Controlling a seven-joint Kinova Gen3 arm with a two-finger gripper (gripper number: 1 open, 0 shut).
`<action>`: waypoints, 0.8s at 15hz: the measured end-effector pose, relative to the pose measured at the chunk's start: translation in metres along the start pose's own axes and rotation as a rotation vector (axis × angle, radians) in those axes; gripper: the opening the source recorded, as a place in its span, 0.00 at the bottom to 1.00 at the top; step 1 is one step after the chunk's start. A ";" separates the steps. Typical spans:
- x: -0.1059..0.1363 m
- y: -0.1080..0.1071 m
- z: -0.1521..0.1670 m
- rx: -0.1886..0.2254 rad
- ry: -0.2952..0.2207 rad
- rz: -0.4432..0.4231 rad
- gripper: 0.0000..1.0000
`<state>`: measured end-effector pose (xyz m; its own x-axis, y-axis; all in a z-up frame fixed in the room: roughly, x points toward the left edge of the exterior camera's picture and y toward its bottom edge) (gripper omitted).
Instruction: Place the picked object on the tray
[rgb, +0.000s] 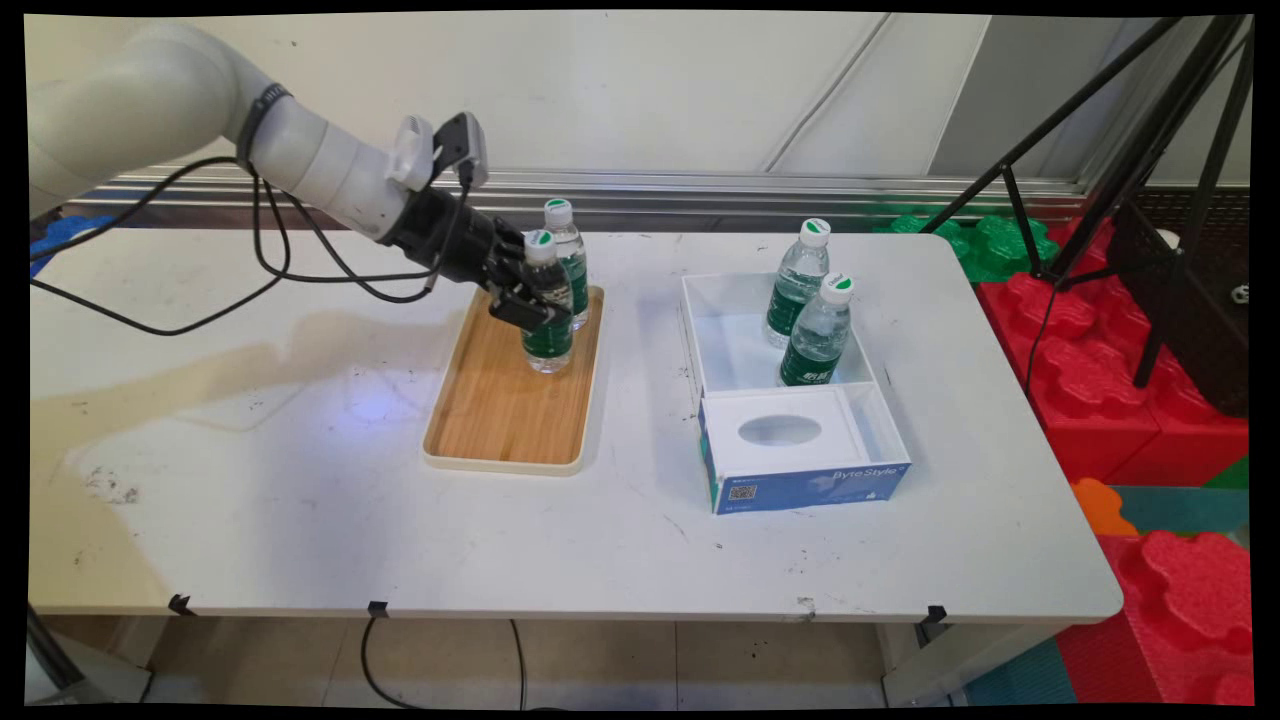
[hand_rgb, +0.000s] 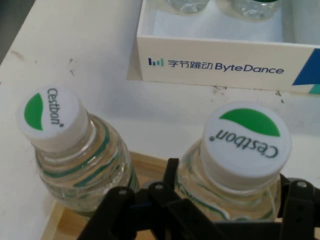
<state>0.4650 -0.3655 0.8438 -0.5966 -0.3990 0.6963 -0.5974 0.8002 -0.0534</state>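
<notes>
White table (rgb: 300, 480), scuffed, stood before a pale wall, with red and green foam blocks (rgb: 1130, 400) and a black tripod (rgb: 1150, 200) off its 3 o'clock side. White open box (rgb: 893, 400), blue-fronted and lettered ByteDance, sat at 3 o'clock of centre and held two upright water bottles (rgb: 818, 332) at its 12 o'clock end. Bamboo tray (rgb: 500, 420), cream-rimmed, lay just at 9 o'clock of the box; two more bottles stood at its 12 o'clock end. Near tray bottle (rgb: 548, 345), clear plastic with green label and white Cestbon cap, appeared full: judged moderately heavy, thin-walled and yielding under squeeze, smooth and somewhat slippery; best taken round the ribbed shoulder just under the cap, or at the labelled waist. Far tray bottle (rgb: 567, 250) stood just beside it at 12 o'clock, apparently not touching. Gripper (rgb: 535, 305), black, reached in from 10 o'clock; its jaws sat either side of the near bottle's upper body, closed about it so far as could be judged.
</notes>
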 end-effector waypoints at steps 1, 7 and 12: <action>-0.001 -0.001 0.004 -0.001 0.002 -0.004 0.00; -0.007 -0.004 0.022 -0.004 0.008 -0.026 0.00; -0.011 -0.004 0.028 -0.009 0.013 -0.035 1.00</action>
<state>0.4588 -0.3768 0.8159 -0.5681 -0.4210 0.7071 -0.6128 0.7899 -0.0220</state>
